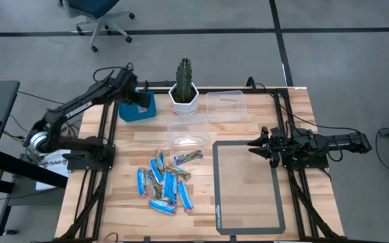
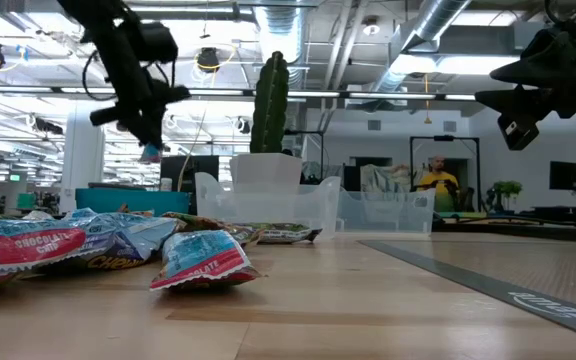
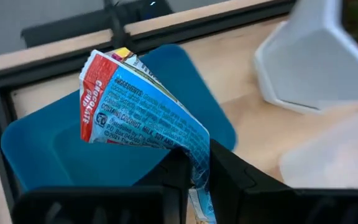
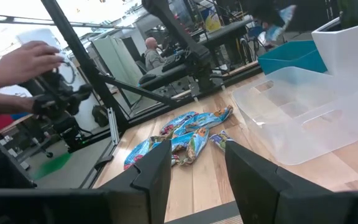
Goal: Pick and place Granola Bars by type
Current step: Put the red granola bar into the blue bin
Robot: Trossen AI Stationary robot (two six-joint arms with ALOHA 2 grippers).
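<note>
While the rest lie heaped:
Left end effector: clamps a light blue bar above the blue tray, far left.
Right end effector: spread apart, waiting right.
Bars: counter's near left.

Left gripper clamped, right gripper agape

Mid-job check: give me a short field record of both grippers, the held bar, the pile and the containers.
left gripper: shut on a light blue bar, over the blue tray
right gripper: open, holds nothing, above the table's right side
bar pile: loose on the wood, left of the grey mat
clear containers: two, no bars seen inside
cactus pot: between tray and containers
</note>
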